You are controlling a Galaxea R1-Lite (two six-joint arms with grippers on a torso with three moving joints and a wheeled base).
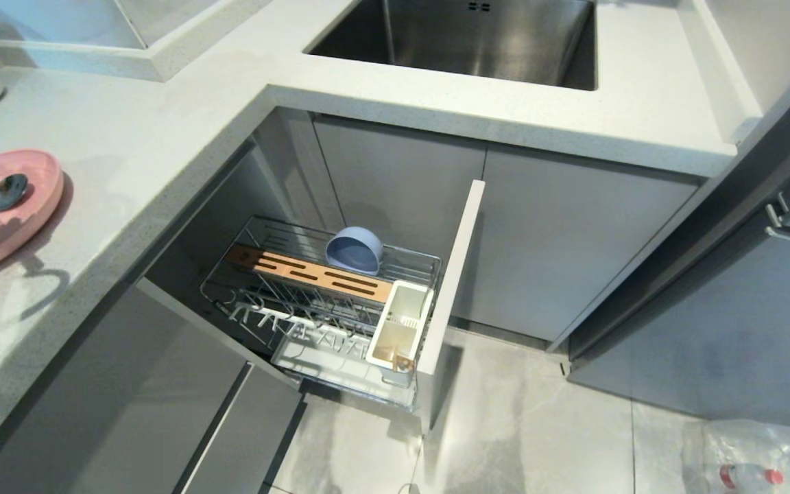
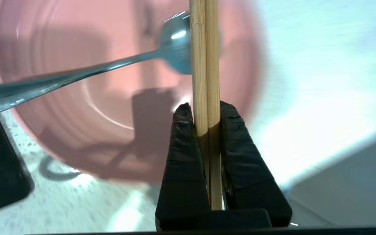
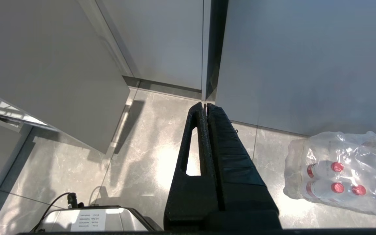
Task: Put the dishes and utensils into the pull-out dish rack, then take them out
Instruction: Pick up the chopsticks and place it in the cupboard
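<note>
A pale speckled countertop (image 1: 162,137) wraps the corner, with a steel sink (image 1: 477,38) sunk into it at the back. Flat grey cabinet fronts (image 1: 559,233) run beneath, handle-less and matte. Down below, glossy grey marbled floor tiles (image 1: 525,439) catch bright glare. A shrink-wrapped pack of red-capped bottles (image 3: 341,176) lies on the floor by the cabinets on the right.

Open rack, partly occupied

We see free wire slots at 9 o'clock of the pale blue bowl (image 1: 354,250); the slotted wooden strip (image 1: 309,274) and white plastic caddy (image 1: 400,322) crowd the front.
</note>
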